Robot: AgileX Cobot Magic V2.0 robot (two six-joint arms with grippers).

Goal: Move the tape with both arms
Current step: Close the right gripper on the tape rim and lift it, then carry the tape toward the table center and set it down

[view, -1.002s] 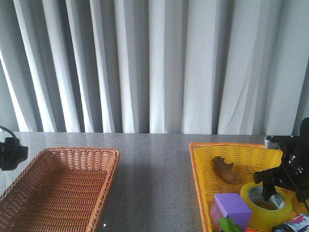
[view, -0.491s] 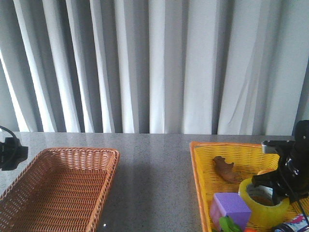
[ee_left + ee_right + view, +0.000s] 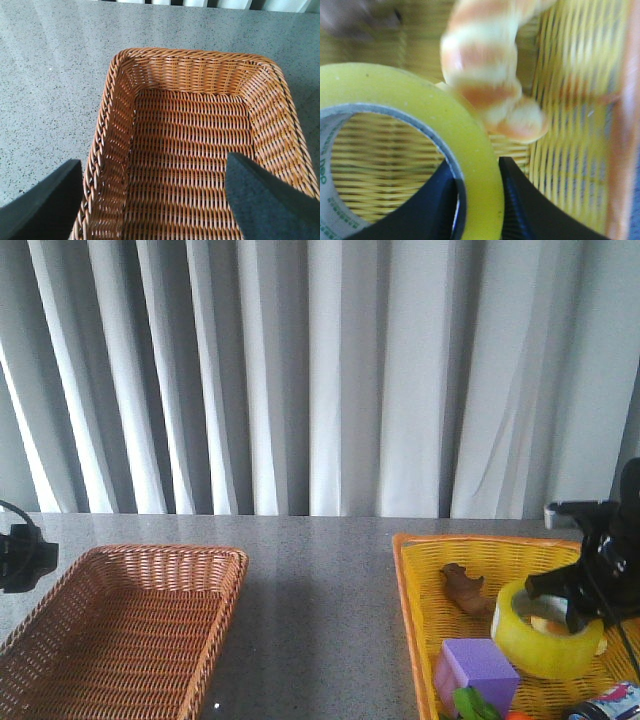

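Compared with one second ago, the wide roll of translucent yellow packing tape (image 3: pixel 548 631) is now higher and tilted, and the right gripper (image 3: pixel 477 200) has risen with it; the left arm has not changed its place.

In the right wrist view, the two dark fingers (image 3: pixel 517 202) of the right gripper are clamped on the wall of the roll, one inside the white printed core and one outside on the yellow band. From the front, the roll seems lifted a little above the floor of the yellow woven plastic basket (image 3: pixel 418 590) near the right edge of the counter (image 3: pixel 320 580), but I cannot tell if it is fully free of the other things. Under and beside it lie a pale striped croissant-shaped toy (image 3: pixel 490 75), a purple block (image 3: pixel 478 668) and a small brown piece (image 3: pixel 464 589).

The left gripper (image 3: pixel 152 200) hovers over the empty brown wicker basket (image 3: pixel 120 115) near the left edge of the counter, its fingers apart and holding nothing.

My judgement is that only the first part is done: the tape is grasped and the lift has started. What remains is to carry the roll toward the middle of the counter, to pass it to the left gripper, and probably to put it into the brown basket.
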